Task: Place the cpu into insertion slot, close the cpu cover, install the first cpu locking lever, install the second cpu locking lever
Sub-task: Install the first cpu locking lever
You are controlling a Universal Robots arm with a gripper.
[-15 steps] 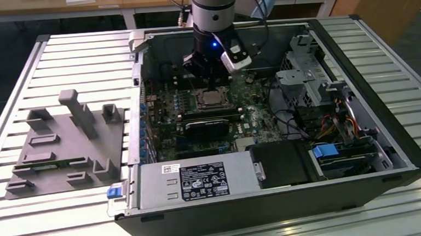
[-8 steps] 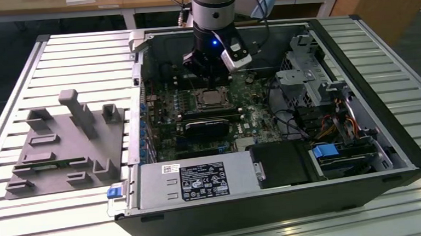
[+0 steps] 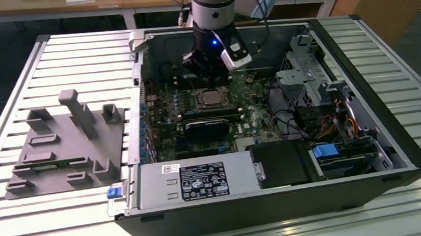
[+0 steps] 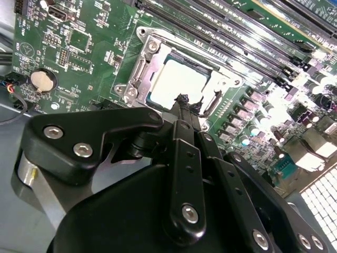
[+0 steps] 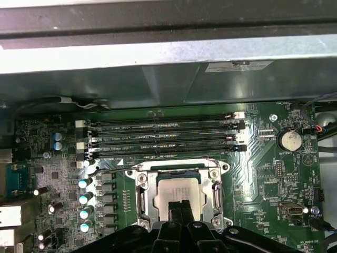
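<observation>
The arm (image 3: pixel 211 8) reaches down into an open computer case (image 3: pixel 202 217) that lies on a slatted surface (image 3: pixel 68 61). In the exterior view its dark tool end hangs directly over the socket, near the middle of the green motherboard (image 3: pixel 262 117).

The cpu (image 3: pixel 211 99) (image 5: pixel 176 190) (image 4: pixel 176 79) sits flat in the insertion slot (image 5: pixel 179 172), silvery top upward. The cpu cover (image 5: pixel 143 191) (image 4: pixel 145 68) lies down around it, and the chip shows through its square window. A thin wire lever (image 5: pixel 108 171) runs along one side of the socket; whether it is latched I cannot tell.

In both wrist views the fingers (image 5: pixel 174 210) (image 4: pixel 184 113) are pressed together, with only a hairline seam between them and nothing gripped. Their tips hover at the chip's near edge, right above the cover's rim; whether they touch it cannot be told.

Taking the socket as the dial's centre in the exterior view:
- A black heatsink block (image 3: pixel 209 128) lies at 6 o'clock.
- The grey power supply (image 3: pixel 192 182) is further out on the same line.
- A metal drive cage (image 3: pixel 303 74) stands at 3 o'clock.
- A grey moulded fixture (image 3: pixel 65 143) rests on the surface well outside the case at 9 o'clock.

Long black memory slots (image 5: pixel 163 134) (image 4: pixel 226 31) run just beside the socket. A round coin battery (image 5: pixel 288 139) (image 4: pixel 42 80) sits farther off on the board.
</observation>
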